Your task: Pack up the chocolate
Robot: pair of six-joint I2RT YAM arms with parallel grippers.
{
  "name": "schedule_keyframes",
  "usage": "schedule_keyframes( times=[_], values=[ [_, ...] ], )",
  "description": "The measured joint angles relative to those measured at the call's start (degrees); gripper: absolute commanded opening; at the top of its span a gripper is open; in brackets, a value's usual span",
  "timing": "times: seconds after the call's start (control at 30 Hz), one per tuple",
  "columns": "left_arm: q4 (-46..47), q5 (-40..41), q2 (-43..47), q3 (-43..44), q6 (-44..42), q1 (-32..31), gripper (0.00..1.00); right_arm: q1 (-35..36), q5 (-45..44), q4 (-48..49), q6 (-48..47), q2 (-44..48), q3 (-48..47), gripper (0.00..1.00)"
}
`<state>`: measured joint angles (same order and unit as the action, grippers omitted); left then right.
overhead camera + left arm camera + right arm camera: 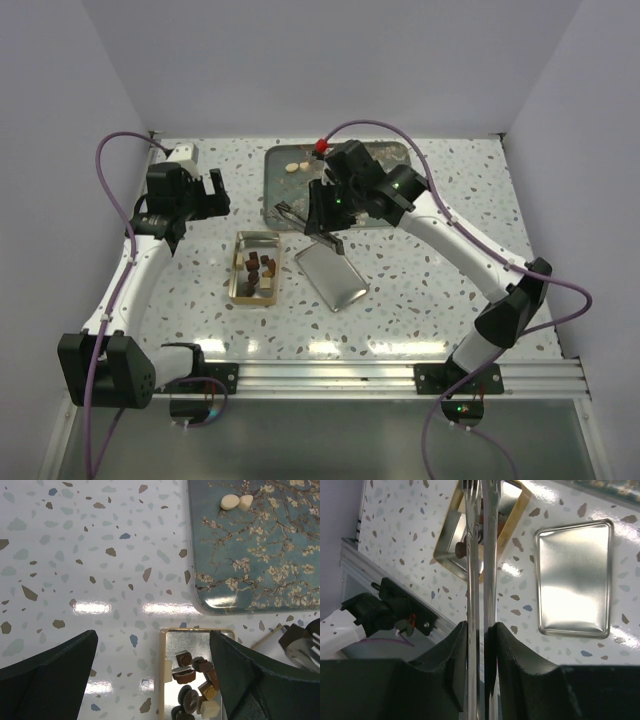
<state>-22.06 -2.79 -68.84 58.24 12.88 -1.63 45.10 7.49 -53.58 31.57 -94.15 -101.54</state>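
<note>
Two cream chocolates lie on the teal blossom-print tray from above; darker pieces sit in the open gold rectangular tin, shiny metal lid beside it. Left wrist: the left gripper hangs wide apart, empty, near that tin. Right wrist: the right gripper clamps slim steel tongs, seemingly pinching a dark lump over the tin; a slack pinch could drop it outside.

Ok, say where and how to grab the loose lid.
Take the lid by a long-side rim, pinched across its wall from straight above. It lies flat, hollow side seemingly up, so the raised rim is the only hold. The side away from the tin looks freest.
</note>
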Motion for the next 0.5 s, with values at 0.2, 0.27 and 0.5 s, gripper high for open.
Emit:
schedule_keyframes(
  times=[0.2,0.27,0.5],
  values=[
    [0.00,-0.02,0.00,0.00,0.00,0.00,1.00,6.12,0.74,0.00,1.33,-3.72,-0.90,0.30],
    [0.00,-0.02,0.00,0.00,0.02,0.00,1.00,7.82,1.14,0.00,1.66,-5.46,-0.92,0.30],
    [0.02,-0.02,0.00,0.00,0.00,0.00,1.00,10.23,2.51,-0.28,2.19,-9.27,-2.43,0.38]
  ],
)
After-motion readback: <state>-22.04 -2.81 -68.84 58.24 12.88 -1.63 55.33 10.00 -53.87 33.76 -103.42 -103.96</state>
